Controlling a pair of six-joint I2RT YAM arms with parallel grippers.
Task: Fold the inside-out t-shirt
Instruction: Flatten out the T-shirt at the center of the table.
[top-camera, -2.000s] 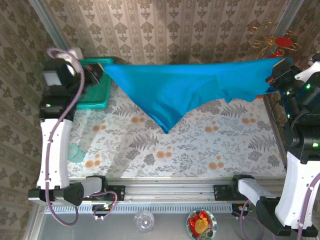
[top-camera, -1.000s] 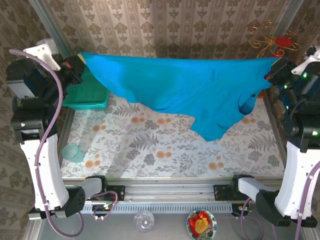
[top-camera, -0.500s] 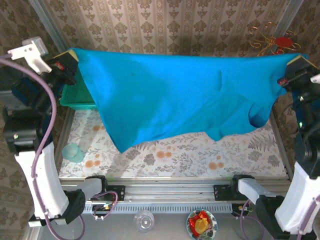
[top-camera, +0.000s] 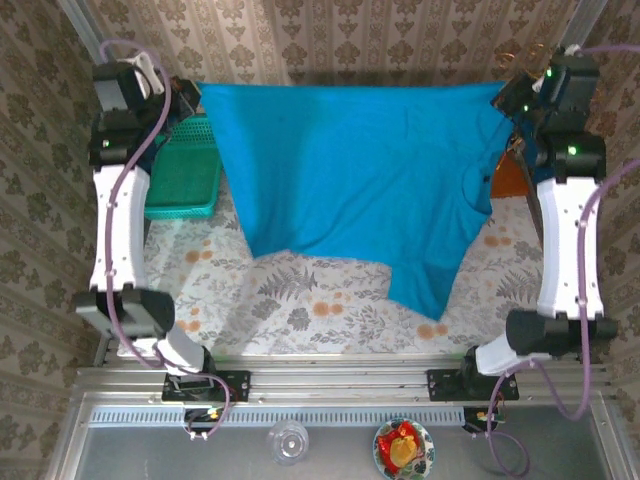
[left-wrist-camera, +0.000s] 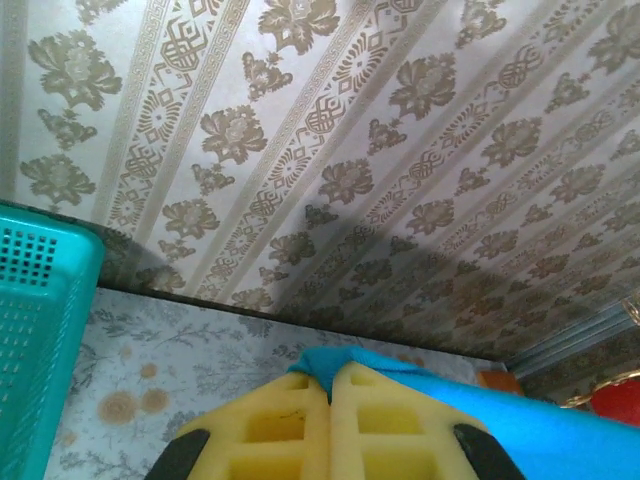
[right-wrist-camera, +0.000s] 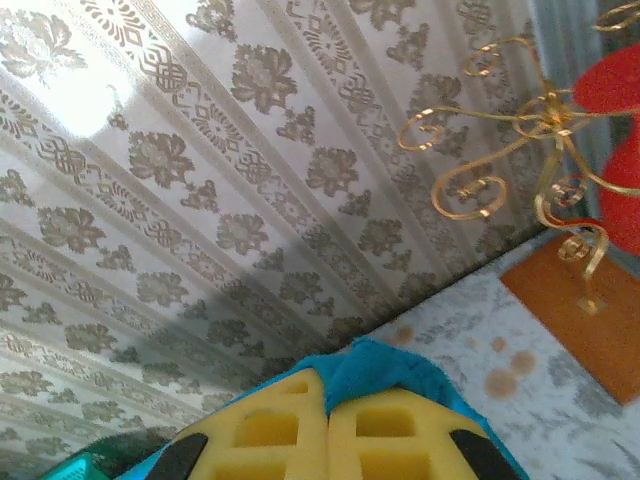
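The teal-blue inside-out t-shirt (top-camera: 350, 180) hangs in the air, stretched wide between both arms at the back of the table. Its lower edge droops to a point at the lower right. My left gripper (top-camera: 192, 92) is shut on the shirt's top left corner. My right gripper (top-camera: 505, 95) is shut on the top right corner. In the left wrist view, yellow foam fingers (left-wrist-camera: 285, 425) pinch a tuft of the t-shirt (left-wrist-camera: 345, 362). The right wrist view likewise has yellow fingers (right-wrist-camera: 390, 430) closed on the cloth (right-wrist-camera: 375, 372).
A green mesh basket (top-camera: 185, 175) stands at the back left, partly behind the left arm. A gold wire stand with red pieces (right-wrist-camera: 560, 150) on an orange base sits at the back right. Floral tablecloth (top-camera: 320, 310) lies below the shirt. A glass and a bowl (top-camera: 403, 447) sit near the front rail.
Both grippers have swung back towards the far wall and come closer together, carrying the shirt. The cloth now hangs flatter and squarer, its drooping point shifted to the right.
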